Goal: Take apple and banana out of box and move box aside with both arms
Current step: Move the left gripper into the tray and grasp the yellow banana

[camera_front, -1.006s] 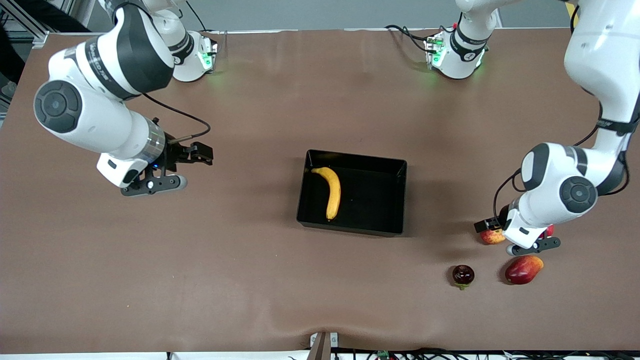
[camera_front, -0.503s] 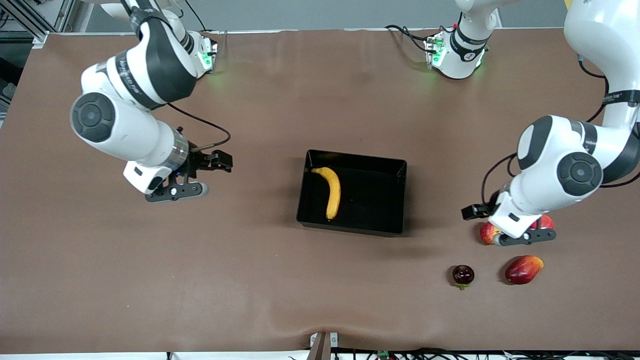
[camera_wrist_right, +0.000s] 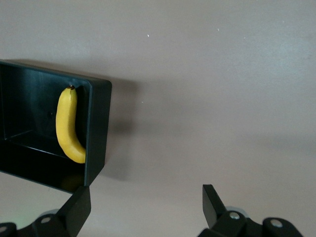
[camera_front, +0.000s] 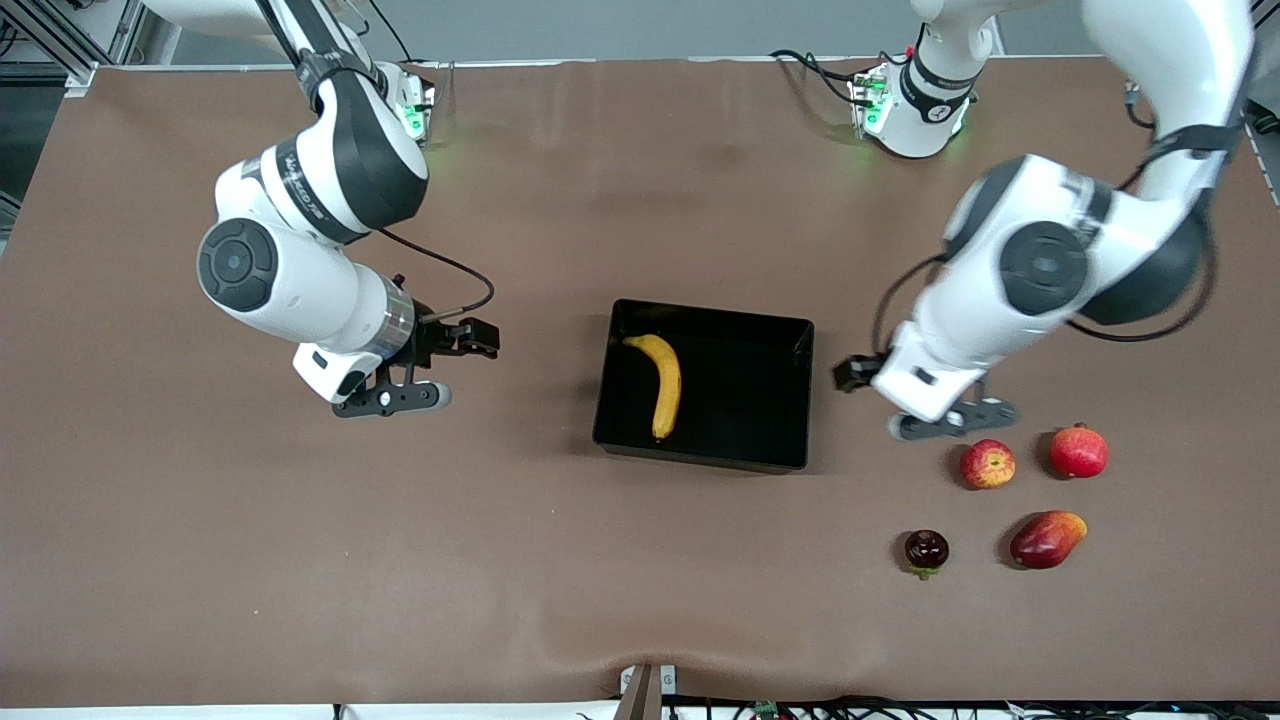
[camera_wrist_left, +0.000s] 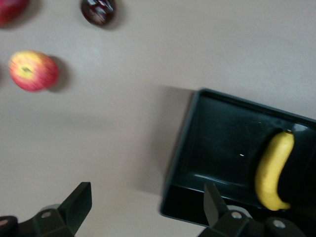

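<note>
The black box (camera_front: 748,392) stands mid-table with the yellow banana (camera_front: 662,381) lying in it, toward the right arm's end. The red-yellow apple (camera_front: 987,464) rests on the table toward the left arm's end, nearer the front camera than the box. My left gripper (camera_front: 952,418) hangs open and empty over the table between box and apple. Its wrist view shows the gripper (camera_wrist_left: 146,205), box wall (camera_wrist_left: 180,158), banana (camera_wrist_left: 274,170) and apple (camera_wrist_left: 32,70). My right gripper (camera_front: 392,398) is open and empty over bare table beside the box. Its wrist view shows the gripper (camera_wrist_right: 145,205), box wall (camera_wrist_right: 96,133) and banana (camera_wrist_right: 66,126).
A red pomegranate (camera_front: 1078,452) sits beside the apple. A red-orange mango (camera_front: 1046,539) and a small dark purple fruit (camera_front: 926,551) lie nearer the front camera. The dark fruit (camera_wrist_left: 98,11) also shows in the left wrist view.
My left gripper has left the apple and pomegranate and moved toward the box, empty; both fruits stay on the table. My right gripper has moved closer to the box.
</note>
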Controlling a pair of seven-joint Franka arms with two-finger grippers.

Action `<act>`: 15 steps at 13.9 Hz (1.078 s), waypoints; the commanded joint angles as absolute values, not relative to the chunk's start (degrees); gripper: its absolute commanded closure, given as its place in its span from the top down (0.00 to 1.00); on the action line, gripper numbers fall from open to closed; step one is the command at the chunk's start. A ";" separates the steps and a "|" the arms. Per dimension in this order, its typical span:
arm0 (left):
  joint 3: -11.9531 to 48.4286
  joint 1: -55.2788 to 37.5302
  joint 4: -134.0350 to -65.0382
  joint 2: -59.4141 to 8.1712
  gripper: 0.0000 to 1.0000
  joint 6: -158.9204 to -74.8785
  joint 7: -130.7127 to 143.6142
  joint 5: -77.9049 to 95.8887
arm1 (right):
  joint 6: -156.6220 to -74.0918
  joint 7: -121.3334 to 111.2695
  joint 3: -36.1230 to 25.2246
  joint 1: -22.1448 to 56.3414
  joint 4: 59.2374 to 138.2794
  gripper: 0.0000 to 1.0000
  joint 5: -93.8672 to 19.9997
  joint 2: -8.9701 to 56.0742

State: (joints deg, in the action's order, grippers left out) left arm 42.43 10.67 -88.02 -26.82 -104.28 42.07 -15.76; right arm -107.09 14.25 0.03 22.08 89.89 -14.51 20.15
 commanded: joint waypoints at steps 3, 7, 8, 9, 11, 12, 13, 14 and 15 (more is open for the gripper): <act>41.57 1.51 -86.05 -31.63 1.00 -103.89 52.27 -16.96 | -107.93 15.82 -1.23 23.11 89.65 1.00 -15.47 21.09; 40.44 -6.05 -83.85 -37.16 1.00 -109.32 55.81 -19.41 | -107.93 15.82 -1.32 23.03 89.65 1.00 -15.64 21.27; 39.47 -8.24 -83.85 -38.92 1.00 -111.51 56.94 -21.25 | -107.93 15.82 -1.32 23.03 89.65 1.00 -15.64 21.36; 38.24 -10.61 -83.85 -40.76 1.00 -114.23 58.61 -22.92 | -107.93 15.82 -1.58 23.03 89.65 1.00 -15.64 21.36; 34.38 -15.18 -83.94 -43.58 1.00 -118.64 60.99 -25.57 | -107.84 15.82 -2.02 23.03 89.74 1.00 -15.64 21.53; 32.71 -17.47 -83.85 -44.72 1.00 -119.78 61.78 -25.66 | -107.84 15.82 -2.11 23.03 89.74 1.00 -15.64 21.62; 30.09 -19.84 -83.85 -45.69 1.00 -121.10 62.22 -25.66 | -107.84 15.82 -2.11 23.03 89.74 1.00 -15.64 21.62; 27.54 -22.13 -83.85 -46.40 1.00 -122.33 62.23 -25.66 | -107.93 15.73 -2.20 23.03 89.74 1.00 -15.64 21.71; 25.68 -23.80 -83.85 -47.19 1.00 -124.17 62.40 -25.49 | -107.93 15.73 -2.11 23.03 89.65 1.00 -15.64 21.97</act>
